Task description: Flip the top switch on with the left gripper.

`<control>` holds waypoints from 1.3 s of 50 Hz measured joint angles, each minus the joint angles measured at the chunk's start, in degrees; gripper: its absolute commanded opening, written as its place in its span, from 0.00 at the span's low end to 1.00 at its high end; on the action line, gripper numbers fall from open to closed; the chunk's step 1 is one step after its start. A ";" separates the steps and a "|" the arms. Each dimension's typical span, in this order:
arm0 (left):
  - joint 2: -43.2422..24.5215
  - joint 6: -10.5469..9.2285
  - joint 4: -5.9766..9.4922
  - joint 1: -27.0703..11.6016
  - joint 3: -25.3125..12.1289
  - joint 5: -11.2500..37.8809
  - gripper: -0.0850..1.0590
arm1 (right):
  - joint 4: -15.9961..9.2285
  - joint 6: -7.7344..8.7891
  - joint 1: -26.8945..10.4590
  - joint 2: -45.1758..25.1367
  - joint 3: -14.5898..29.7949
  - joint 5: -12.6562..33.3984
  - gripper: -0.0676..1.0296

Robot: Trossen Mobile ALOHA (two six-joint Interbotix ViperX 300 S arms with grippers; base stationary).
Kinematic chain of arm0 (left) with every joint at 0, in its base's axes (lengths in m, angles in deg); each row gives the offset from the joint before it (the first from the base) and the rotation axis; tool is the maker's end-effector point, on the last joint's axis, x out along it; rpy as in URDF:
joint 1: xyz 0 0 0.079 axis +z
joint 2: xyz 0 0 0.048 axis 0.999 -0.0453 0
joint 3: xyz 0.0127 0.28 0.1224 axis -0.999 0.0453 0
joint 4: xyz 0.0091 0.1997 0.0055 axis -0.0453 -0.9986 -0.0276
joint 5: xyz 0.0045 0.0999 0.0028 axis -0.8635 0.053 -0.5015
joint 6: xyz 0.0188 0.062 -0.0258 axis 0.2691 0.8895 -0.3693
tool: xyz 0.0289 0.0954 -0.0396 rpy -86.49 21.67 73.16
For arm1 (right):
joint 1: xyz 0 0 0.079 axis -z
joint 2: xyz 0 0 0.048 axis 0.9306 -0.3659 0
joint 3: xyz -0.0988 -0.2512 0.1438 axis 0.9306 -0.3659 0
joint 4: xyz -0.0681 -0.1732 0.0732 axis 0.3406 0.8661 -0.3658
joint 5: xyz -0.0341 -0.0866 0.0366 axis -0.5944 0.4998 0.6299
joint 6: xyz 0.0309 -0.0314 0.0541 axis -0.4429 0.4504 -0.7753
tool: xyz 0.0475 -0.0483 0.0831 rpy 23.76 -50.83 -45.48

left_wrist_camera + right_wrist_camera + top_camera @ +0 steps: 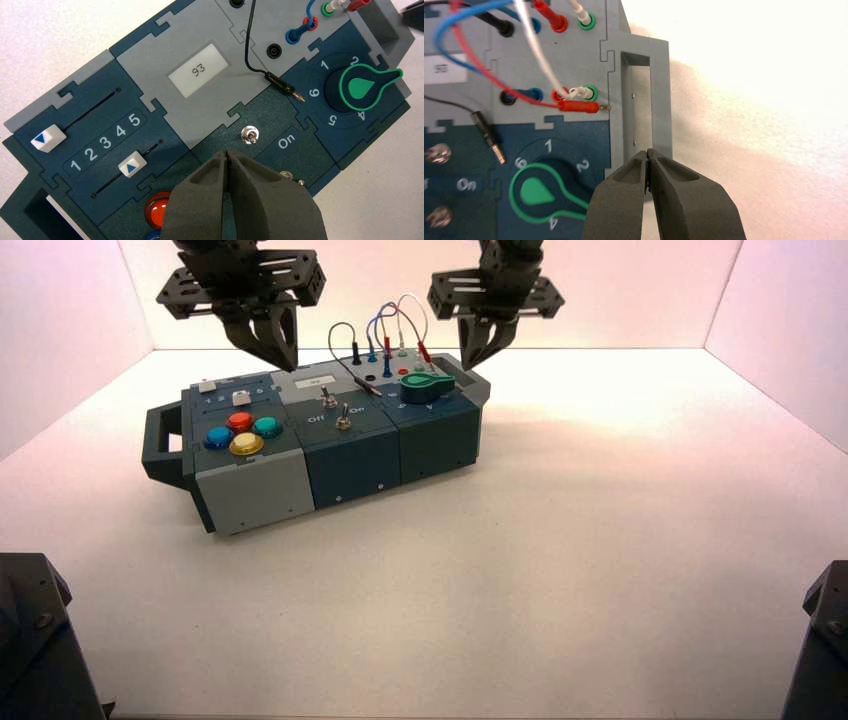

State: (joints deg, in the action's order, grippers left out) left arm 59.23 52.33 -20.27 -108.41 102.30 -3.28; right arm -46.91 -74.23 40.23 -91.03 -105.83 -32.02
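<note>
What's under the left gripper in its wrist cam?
Left gripper, closed, overlaps the box's dark panel. A red button and a blue one show only partly beside it. Whatever its fingers cover, including the Off end of the Off/On strip, can't be seen there.

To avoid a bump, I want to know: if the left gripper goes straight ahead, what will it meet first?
The left gripper, above the box, would probably meet its top face near the upper metal switch; depth is unclear.
</note>
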 measured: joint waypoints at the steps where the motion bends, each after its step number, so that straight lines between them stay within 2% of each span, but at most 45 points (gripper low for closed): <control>1: 0.18 0.00 0.00 0.00 0.00 0.09 0.05 | -0.09 0.09 0.00 -0.35 0.26 0.00 0.04; 7: 0.97 0.00 -0.09 -0.09 0.00 0.09 0.05 | -1.14 0.00 0.00 -2.02 1.49 0.09 0.04; 28: 0.97 0.00 -0.09 -0.09 0.00 0.35 0.05 | -2.55 0.00 -0.09 -5.80 4.31 1.76 0.04; 47: -5.10 0.53 0.00 -2.99 -0.26 0.09 0.05 | -2.64 0.00 -0.09 -7.12 6.50 3.25 0.04; 65: -7.21 1.05 -0.62 -2.99 -1.32 -0.79 0.05 | -2.64 0.09 0.00 -7.21 6.77 3.52 0.04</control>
State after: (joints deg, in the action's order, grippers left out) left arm 52.03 53.39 -20.89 -111.40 100.98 -4.07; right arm -49.54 -74.14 40.23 -98.24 -99.06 -28.51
